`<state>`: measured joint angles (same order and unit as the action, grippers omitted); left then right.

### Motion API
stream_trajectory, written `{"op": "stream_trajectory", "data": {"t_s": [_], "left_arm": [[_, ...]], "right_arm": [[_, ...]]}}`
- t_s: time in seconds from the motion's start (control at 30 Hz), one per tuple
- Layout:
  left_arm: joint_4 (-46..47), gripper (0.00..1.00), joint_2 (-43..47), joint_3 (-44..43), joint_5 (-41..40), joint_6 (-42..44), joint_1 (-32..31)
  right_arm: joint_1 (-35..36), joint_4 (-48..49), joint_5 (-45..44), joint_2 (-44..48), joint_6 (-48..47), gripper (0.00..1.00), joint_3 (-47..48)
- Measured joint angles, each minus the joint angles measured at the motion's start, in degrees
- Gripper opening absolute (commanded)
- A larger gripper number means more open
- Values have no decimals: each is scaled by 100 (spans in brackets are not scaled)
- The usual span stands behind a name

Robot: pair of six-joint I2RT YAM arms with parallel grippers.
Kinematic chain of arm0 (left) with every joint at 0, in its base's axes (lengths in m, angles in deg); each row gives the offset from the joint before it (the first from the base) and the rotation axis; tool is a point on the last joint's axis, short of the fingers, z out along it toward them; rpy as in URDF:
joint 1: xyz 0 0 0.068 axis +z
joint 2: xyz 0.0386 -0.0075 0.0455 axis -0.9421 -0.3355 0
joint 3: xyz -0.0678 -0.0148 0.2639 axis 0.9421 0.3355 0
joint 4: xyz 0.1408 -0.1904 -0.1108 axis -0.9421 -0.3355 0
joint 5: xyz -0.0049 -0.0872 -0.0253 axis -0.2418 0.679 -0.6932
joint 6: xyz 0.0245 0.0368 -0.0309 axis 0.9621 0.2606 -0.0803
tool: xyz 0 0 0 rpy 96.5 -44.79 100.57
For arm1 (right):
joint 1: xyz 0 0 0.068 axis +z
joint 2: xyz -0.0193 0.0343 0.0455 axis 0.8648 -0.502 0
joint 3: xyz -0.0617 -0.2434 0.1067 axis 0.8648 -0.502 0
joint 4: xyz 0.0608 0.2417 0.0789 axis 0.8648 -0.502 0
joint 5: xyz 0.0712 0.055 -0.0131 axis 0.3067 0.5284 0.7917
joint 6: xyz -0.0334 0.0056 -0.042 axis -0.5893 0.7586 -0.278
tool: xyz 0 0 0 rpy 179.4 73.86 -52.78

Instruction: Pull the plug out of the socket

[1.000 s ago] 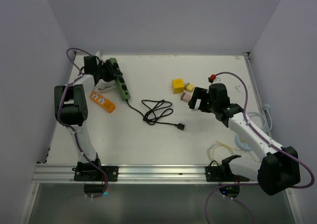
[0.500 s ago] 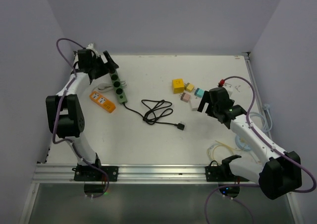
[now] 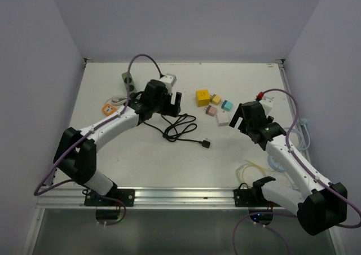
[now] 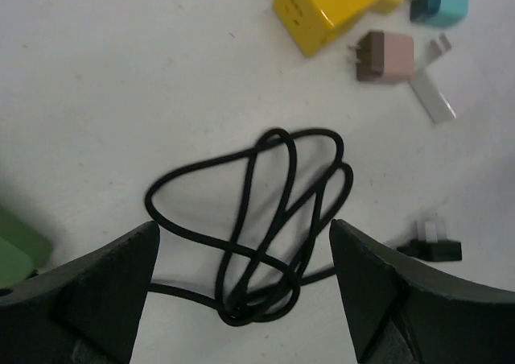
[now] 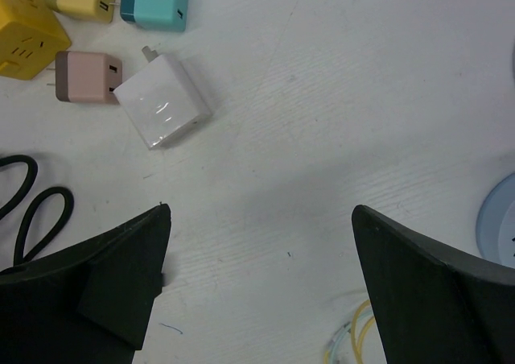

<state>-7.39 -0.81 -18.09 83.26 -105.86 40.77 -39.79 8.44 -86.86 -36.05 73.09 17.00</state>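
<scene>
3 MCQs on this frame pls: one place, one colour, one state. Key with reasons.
1. What lies centred under the left gripper?
A. power strip
B. coiled black cable
C. black plug

2. What colour is the power strip?
A. green
B. blue
C. red

3. The black plug is:
A. in the power strip
B. held by the left gripper
C. lying loose on the table

Key:
1 B, the coil sits between the open fingers in the wrist view.
2 A, green body at far left.
3 C, prongs bare, nothing gripping it.
</scene>
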Motion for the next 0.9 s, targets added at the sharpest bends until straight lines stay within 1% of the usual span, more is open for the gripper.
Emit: {"op": "stream_trajectory", "data": {"t_s": [0.07, 0.13, 0.2, 0.33, 0.37, 0.4, 0.43, 0.47, 0.57, 0.67, 0.73, 0.9], "left_arm": [[-107, 85, -24, 284, -173, 125, -640], [-164, 84, -146, 409, -372, 258, -1215], [-151, 82, -365, 413, -566, 402, -1633], [-133, 75, -907, 380, -918, 675, -2302], [-127, 70, -1038, 363, -966, 717, -2400], [-129, 68, -1169, 330, -1032, 750, -2465], [-131, 65, -1281, 289, -1088, 774, -2498], [-136, 55, -1427, 221, -1180, 791, -2511], [-142, 43, -1803, 24, -1552, 778, -2472], [-120, 36, -1910, -17, -1786, 688, -2400], [-122, 35, -1910, -17, -1847, 629, -2262], [-118, 31, -1910, 26, -1976, 385, -1604]], "right_arm": [[-2, -50, -72, 57, 37, 99, 0], [-17, -105, -109, 133, 79, 99, 0], [-26, -136, -120, 227, 118, 99, 0], [-26, -151, -151, 337, 144, 99, -2], [-26, -151, -162, 348, 155, 99, -9], [-26, -146, -166, 365, 162, 99, -26], [-26, -151, -168, 385, 173, 99, -55], [-26, -153, -168, 411, 177, 99, -83], [-26, -175, -192, 507, 184, 99, -166], [-26, -201, -219, 612, 186, 99, -223], [-26, -223, -234, 662, 188, 99, -245], [-26, -267, -306, 678, 205, 99, -267]]}}
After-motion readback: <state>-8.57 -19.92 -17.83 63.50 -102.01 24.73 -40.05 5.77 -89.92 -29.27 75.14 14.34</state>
